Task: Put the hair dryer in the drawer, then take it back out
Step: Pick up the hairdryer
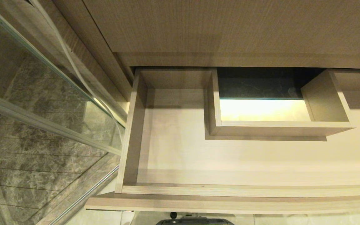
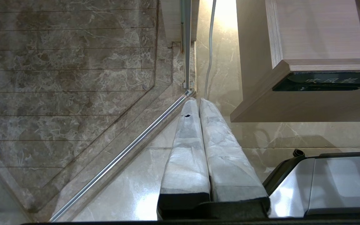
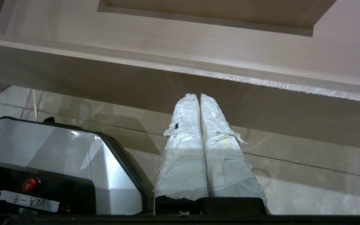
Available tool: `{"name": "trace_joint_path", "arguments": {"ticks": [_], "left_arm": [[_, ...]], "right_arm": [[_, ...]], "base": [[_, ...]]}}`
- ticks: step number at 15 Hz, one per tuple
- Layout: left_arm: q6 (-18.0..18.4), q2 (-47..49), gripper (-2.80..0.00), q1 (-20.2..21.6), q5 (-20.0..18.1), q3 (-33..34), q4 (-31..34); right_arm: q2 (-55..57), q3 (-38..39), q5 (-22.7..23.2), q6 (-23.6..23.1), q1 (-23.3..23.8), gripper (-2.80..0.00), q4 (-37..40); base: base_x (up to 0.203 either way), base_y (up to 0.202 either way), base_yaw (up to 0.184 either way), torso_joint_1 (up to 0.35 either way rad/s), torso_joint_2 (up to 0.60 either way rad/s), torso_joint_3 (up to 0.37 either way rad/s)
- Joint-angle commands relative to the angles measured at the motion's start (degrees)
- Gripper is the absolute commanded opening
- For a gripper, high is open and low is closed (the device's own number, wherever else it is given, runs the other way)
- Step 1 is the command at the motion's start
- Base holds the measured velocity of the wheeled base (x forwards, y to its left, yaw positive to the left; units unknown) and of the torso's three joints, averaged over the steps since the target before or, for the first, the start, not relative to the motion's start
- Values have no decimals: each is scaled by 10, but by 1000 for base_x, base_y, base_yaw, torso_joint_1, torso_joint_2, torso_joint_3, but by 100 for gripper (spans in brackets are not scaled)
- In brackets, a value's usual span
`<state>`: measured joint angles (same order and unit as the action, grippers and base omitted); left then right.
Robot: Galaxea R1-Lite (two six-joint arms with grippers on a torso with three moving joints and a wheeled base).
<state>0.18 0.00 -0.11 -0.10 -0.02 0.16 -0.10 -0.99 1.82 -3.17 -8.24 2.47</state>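
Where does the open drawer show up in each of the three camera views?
Head view: the drawer fills the centre and right, pulled open, nothing lying in it.
Left wrist view: only its corner shows, upper right.
Right wrist view: its front runs across the upper half, above the shut right tool.
Shared landmark: the boxed cut-out inside it, also in the right wrist view.
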Motion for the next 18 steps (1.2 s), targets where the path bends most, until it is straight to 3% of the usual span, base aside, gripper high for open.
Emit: {"name": "trace_joint_path", "arguments": {"ticks": [1, 6, 14, 18], "left_arm": [[0, 0, -280, 0, 0, 1, 0], [0, 0, -280, 0, 0, 0, 0], [0, 0, -280, 0, 0, 1, 0], [0, 0, -280, 0, 0, 0, 0]], "right_arm": [[-22, 0, 0, -2, 0, -280, 0], [-22, -1, -1, -2, 0, -280, 2], [-22, 0, 0, -1, 0, -280, 2], [-22, 0, 0, -2, 0, -280, 1]], "base": [[0, 0, 0, 0, 0, 0], [0, 0, 0, 0, 0, 0], [-3, 8, -141, 3, 1, 2], [1, 0, -18, 1, 1, -1]]}}
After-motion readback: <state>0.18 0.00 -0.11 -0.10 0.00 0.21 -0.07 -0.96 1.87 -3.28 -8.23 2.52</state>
